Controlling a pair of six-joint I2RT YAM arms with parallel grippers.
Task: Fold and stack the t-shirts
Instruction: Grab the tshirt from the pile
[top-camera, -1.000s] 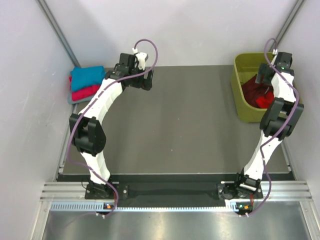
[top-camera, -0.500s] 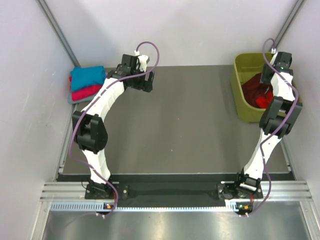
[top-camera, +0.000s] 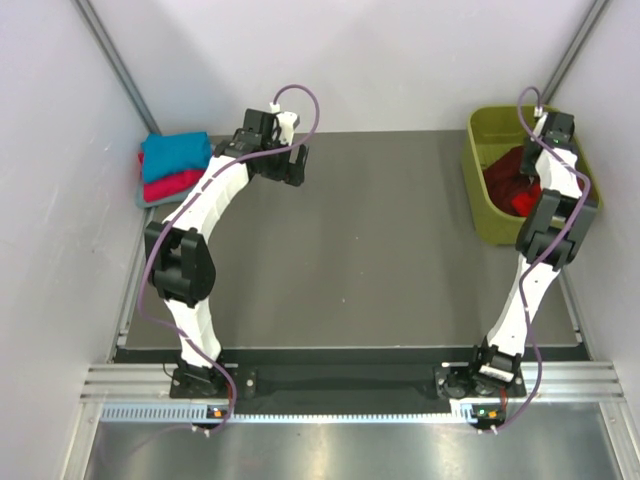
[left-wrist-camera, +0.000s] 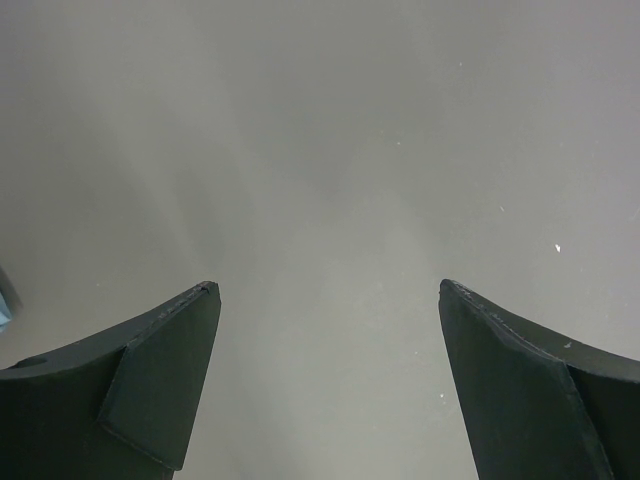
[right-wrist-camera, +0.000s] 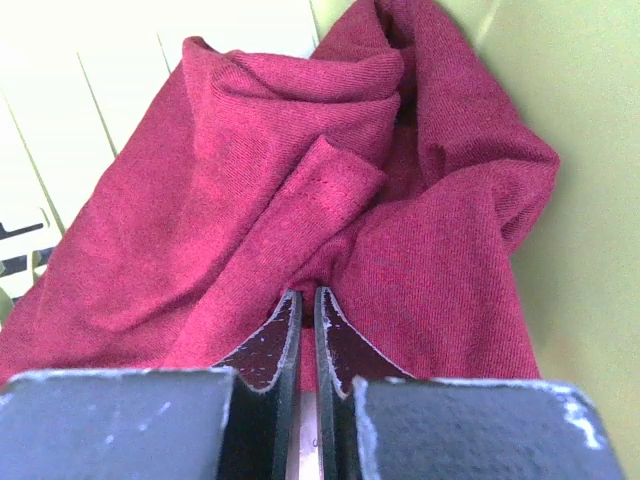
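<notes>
A dark maroon t-shirt lies crumpled in the olive-green basket, with a bright red t-shirt beside it. My right gripper is down in the basket, shut on a pinched fold of the maroon cloth. At the back left a folded teal t-shirt sits on a folded pink-red one. My left gripper hangs open over the bare grey table, to the right of that stack. It holds nothing.
The basket's green wall stands close on the right of my right gripper. Pale walls close in the table at the back and on both sides. A metal rail with both arm bases runs along the near edge.
My right gripper has shut on the maroon t-shirt and its wrist has shifted slightly to the left. The left arm held still.
</notes>
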